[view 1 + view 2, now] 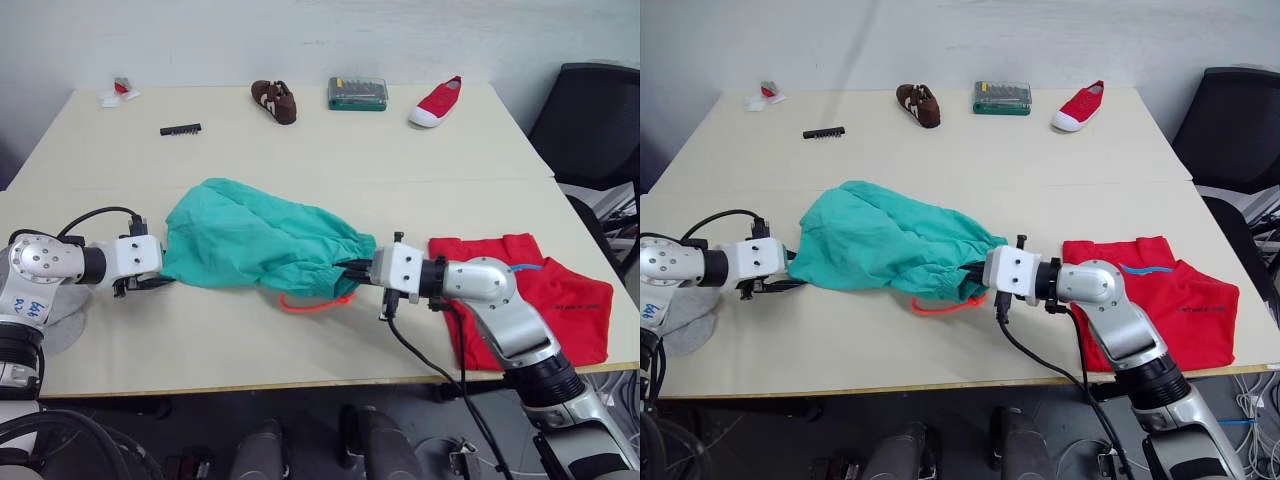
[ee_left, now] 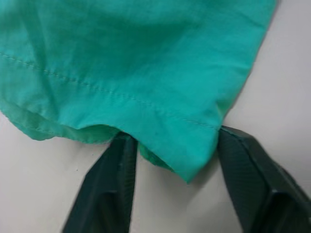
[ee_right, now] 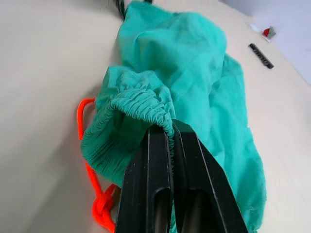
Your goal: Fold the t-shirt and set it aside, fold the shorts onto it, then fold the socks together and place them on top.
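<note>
I have the right gripper (image 3: 171, 130) pinching the waistband of the shorts (image 1: 255, 240), just left of the folded t-shirt (image 1: 555, 295), while the left gripper (image 2: 175, 160), fingers spread, straddles the hem to stretch them flat.

Both arms are silver-grey metal with white blocky wrist housings and black joint rings; black cables loop from each wrist. Blue handwriting marks the left forearm. Claw fingers (image 2: 114, 194) are black and textured.
</note>
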You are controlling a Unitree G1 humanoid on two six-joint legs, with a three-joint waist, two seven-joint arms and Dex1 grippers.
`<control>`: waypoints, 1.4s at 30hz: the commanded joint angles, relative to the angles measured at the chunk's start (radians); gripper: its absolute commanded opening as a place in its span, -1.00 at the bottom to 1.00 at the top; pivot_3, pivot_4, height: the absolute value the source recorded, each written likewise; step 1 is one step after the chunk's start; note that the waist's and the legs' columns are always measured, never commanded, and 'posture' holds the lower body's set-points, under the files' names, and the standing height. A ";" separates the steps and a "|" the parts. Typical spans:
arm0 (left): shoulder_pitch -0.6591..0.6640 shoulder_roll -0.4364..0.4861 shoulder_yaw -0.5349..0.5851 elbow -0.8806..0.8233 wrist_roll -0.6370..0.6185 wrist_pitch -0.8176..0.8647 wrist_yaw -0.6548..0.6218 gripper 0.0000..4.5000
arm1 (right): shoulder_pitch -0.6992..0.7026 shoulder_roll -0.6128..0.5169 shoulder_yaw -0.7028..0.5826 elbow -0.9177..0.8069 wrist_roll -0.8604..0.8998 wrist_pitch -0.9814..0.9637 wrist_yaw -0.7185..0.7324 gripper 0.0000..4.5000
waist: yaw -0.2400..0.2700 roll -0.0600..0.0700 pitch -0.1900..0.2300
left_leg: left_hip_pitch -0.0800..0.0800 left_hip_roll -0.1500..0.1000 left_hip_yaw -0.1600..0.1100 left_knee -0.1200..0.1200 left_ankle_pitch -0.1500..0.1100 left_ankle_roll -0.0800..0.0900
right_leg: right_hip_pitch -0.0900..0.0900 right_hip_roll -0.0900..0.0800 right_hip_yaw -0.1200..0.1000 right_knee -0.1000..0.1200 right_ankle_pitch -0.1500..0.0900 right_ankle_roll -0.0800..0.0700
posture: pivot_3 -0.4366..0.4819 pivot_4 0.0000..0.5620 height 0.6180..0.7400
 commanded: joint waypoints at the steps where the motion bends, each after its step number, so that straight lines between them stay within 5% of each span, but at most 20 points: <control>1: -0.022 0.001 0.026 -0.016 -0.067 0.072 -0.068 -0.44 | -0.022 -0.012 -0.068 -0.063 0.102 0.067 0.030 -1.00 | -0.001 0.000 0.000 | 0.000 0.000 0.000 0.000 0.000 0.000 | 0.000 0.000 0.000 0.000 0.000 0.000 | -0.05 -0.47 1.00; 5: -0.054 0.037 0.101 -0.079 -0.210 0.273 -0.194 -0.99 | -0.065 -0.054 -0.153 -0.069 0.256 0.210 0.095 -1.00 | -0.002 0.000 0.000 | -0.002 0.000 0.000 0.000 0.000 0.000 | 0.000 0.000 -0.001 -0.001 0.000 0.000 | -0.05 -0.47 1.00; 11: -0.071 0.160 0.195 -0.140 -0.385 0.575 -0.401 -0.99 | -0.117 -0.136 -0.260 0.022 0.412 0.367 0.194 -1.00 | -0.007 0.000 0.000 | -0.002 0.001 -0.001 0.000 0.000 -0.001 | 0.000 0.001 -0.002 -0.001 0.000 0.000 | -0.05 -0.47 1.00; 16: 0.029 0.221 0.218 -0.184 -0.431 0.653 -0.496 -0.99 | -0.105 -0.174 -0.291 0.087 0.483 0.476 0.249 -1.00 | -0.014 0.000 0.000 | -0.002 0.001 0.001 0.000 0.000 -0.001 | 0.000 0.002 -0.001 -0.005 0.000 0.000 | -0.05 -0.47 1.00; 21: 0.205 0.189 0.188 -0.345 -0.380 0.566 -0.412 -0.99 | -0.012 -0.181 -0.204 0.135 0.281 0.265 0.241 -1.00 | -0.015 0.001 0.001 | -0.002 0.002 0.000 -0.001 -0.002 0.000 | 0.000 0.001 0.000 -0.004 -0.001 -0.001 | -0.05 -0.47 1.00; 27: 0.112 0.072 0.122 -0.311 -0.297 0.496 -0.264 -0.99 | 0.091 -0.229 -0.174 0.147 0.085 0.044 0.200 -1.00 | 0.004 0.001 0.001 | -0.002 0.000 0.000 -0.001 -0.002 0.000 | -0.001 0.001 0.000 -0.003 0.000 -0.001 | -0.05 -0.47 1.00; 30: 0.049 0.033 0.114 -0.265 -0.272 0.453 -0.218 -1.00 | 0.152 -0.263 -0.230 0.090 0.061 0.007 0.159 -0.57 | 0.003 0.001 0.001 | -0.002 0.000 0.000 -0.001 -0.002 -0.001 | 0.000 0.001 0.000 -0.003 0.000 0.000 | -0.05 -0.47 1.00; 39: -0.002 0.046 0.123 -0.211 -0.289 0.401 -0.270 0.14 | 0.470 -0.312 -0.428 -0.304 0.062 -0.043 0.052 0.86 | -0.005 0.001 0.001 | 0.000 0.002 0.002 -0.001 0.000 -0.007 | 0.000 0.003 0.002 -0.004 0.000 0.000 | -0.05 -0.47 1.00; 42: 0.018 0.062 0.144 -0.236 -0.312 0.416 -0.292 0.55 | 0.510 -0.287 -0.363 -0.370 -0.009 -0.084 0.015 0.87 | -0.002 0.001 0.001 | 0.000 0.003 0.001 -0.001 -0.002 -0.004 | 0.000 0.004 0.001 -0.004 0.000 0.000 | -0.05 -0.47 1.00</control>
